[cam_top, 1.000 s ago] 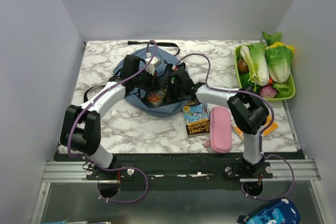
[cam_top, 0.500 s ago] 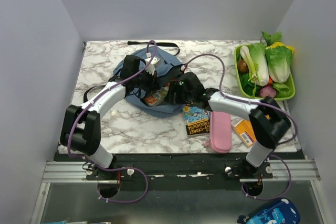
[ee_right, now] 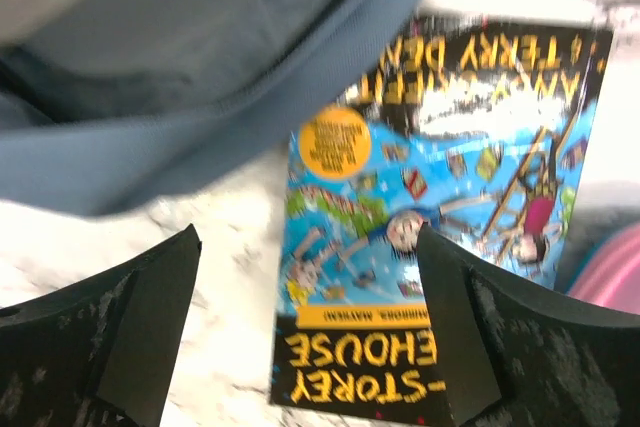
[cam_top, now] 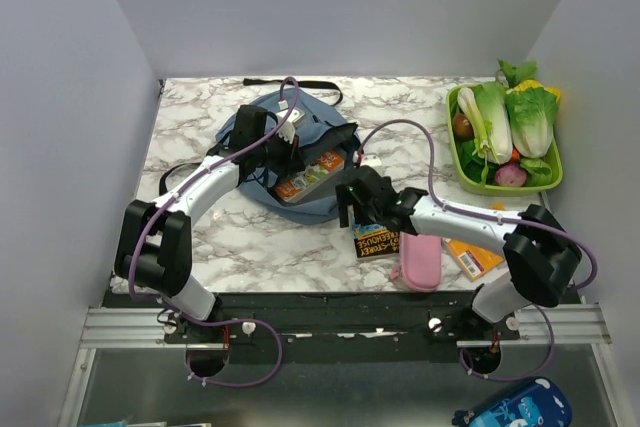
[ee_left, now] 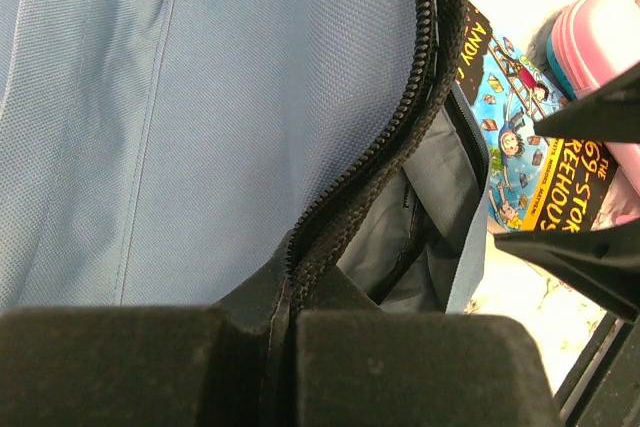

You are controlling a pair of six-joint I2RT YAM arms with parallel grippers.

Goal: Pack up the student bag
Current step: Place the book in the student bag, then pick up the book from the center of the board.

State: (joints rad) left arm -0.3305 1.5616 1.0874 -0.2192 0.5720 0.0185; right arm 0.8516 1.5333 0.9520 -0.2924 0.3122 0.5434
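The student bag (cam_top: 318,133), dusty blue with black straps, lies at the table's middle. Its zippered mouth is held up by my left gripper (cam_top: 285,152), which is shut on the black zipper edge (ee_left: 390,137). An orange-covered item (cam_top: 312,175) lies in the bag's opening. My right gripper (cam_top: 350,209) hovers open just in front of the bag (ee_right: 200,67). Nothing is between its fingers, and a blue storey-treehouse book (ee_right: 430,207) lies flat on the marble below them. In the left wrist view, my left gripper (ee_left: 290,327) pinches the fabric (ee_left: 200,97).
A pink pencil case (cam_top: 420,259) lies right of the book (cam_top: 375,237), with an orange book (cam_top: 470,257) beyond it under the right arm. A green tray (cam_top: 555,179) of vegetables stands at the far right. A bright blue pouch (cam_top: 515,409) lies below the table's front rail.
My right gripper has opened and drawn back out of the bag toward the front, now over the blue book. The orange-covered item stays in the bag. The left gripper has not moved.
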